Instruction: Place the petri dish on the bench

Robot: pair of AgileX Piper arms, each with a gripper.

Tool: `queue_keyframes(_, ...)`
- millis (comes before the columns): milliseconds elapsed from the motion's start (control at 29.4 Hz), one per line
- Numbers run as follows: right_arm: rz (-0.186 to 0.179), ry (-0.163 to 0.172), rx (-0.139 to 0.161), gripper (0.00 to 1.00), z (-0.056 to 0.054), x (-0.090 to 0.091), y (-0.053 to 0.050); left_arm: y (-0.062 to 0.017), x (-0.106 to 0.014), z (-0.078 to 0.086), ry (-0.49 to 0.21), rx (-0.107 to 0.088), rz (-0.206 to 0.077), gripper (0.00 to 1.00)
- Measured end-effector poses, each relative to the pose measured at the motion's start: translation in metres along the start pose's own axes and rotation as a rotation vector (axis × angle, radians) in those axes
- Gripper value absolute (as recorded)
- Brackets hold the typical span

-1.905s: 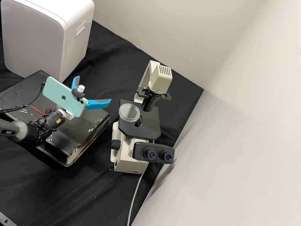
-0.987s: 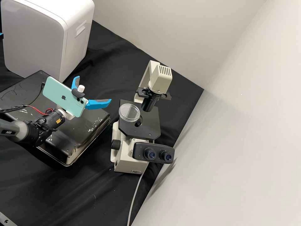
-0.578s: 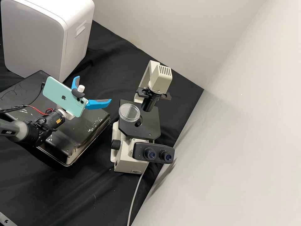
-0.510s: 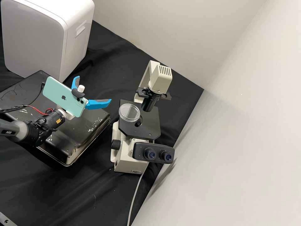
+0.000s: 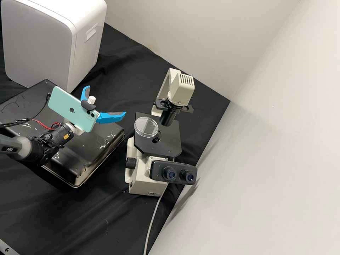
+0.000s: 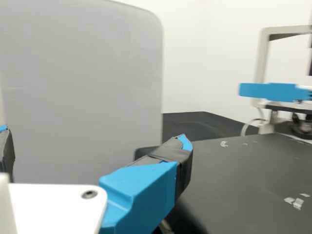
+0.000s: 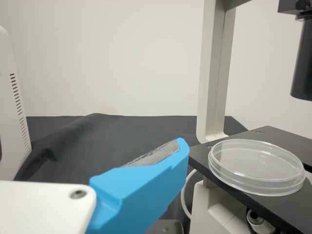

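Resting on one microscope [image 5: 144, 179], one petri dish [image 5: 146, 127]

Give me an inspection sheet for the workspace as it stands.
Surface: bench under wrinkled black cloth.
Job's things: clear petri dish sits on the microscope stage, not yet on the bench.
Clutter: white appliance at the back; scuffed black tray beside the microscope.
Grippers: right gripper open, above the tray, short of the dish; left gripper open, close to the white appliance.
Cables: red and black wires behind the right gripper; grey cable leaves the microscope base.
Surroundings: plain pale walls.
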Motion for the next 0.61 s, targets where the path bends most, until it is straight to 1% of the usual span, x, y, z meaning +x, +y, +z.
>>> queue_keyframes(102,0.0,0.0,0.0,1.0,0.0,0.0,0.0,-0.0011,-0.008,0.005,-0.027,-0.009,-0.003,1.0)
queue_keyframes(306,0.0,0.0,0.0,1.0,0.0,0.0,0.0,-0.0031,-0.018,0.011,-0.056,-0.024,-0.009,1.0)
queue_keyframes(340,0.0,0.0,0.0,1.0,0.0,0.0,0.0,-0.0028,-0.018,0.012,-0.061,-0.026,-0.007,1.0)
queue_keyframes(442,0.0,0.0,0.0,1.0,0.0,0.0,0.0,-0.0014,-0.02,0.017,-0.073,-0.045,0.003,1.0)
queue_keyframes(544,0.0,0.0,0.0,1.0,0.0,0.0,0.0,0.0008,-0.022,0.02,-0.077,-0.049,0.018,1.0)
queue_keyframes(612,0.0,0.0,0.0,1.0,0.0,0.0,0.0,0.0018,-0.024,0.023,-0.088,-0.046,0.024,1.0)
